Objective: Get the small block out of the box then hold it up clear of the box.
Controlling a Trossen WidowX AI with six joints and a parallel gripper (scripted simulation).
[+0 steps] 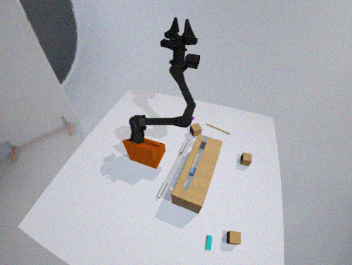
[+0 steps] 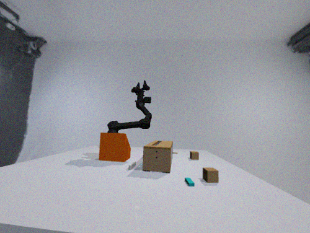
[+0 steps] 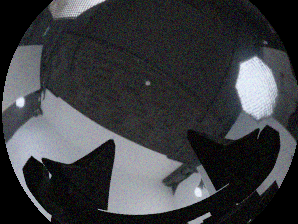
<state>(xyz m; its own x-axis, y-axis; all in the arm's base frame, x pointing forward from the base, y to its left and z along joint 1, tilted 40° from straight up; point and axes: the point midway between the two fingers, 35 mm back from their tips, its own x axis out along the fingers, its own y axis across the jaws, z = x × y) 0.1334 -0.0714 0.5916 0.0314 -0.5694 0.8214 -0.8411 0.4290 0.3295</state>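
Note:
The wooden box (image 1: 211,151) (image 2: 157,161) stands on the table, with a long slot in its top and its clear front toward the arm's base. A small blue block (image 1: 192,171) shows through the slot, inside the box, nearer the slot's front end in the top view. A dark grey patch (image 1: 203,144) shows at the slot's far end; what it is cannot be told. Which end is open cannot be told. My gripper (image 1: 181,19) (image 2: 141,82) (image 3: 151,139) is open and empty, pointing up, high above the table and well away from the box and the block.
An orange base (image 1: 144,153) (image 2: 113,147) carries the arm beside the box. Wooden cubes (image 1: 196,130) (image 1: 246,158) (image 1: 234,237) stand around it. A thin stick (image 1: 218,129) lies behind, a teal block (image 1: 208,242) (image 2: 189,181) in front. White strips (image 1: 183,147) (image 1: 162,189) lie by the clear front.

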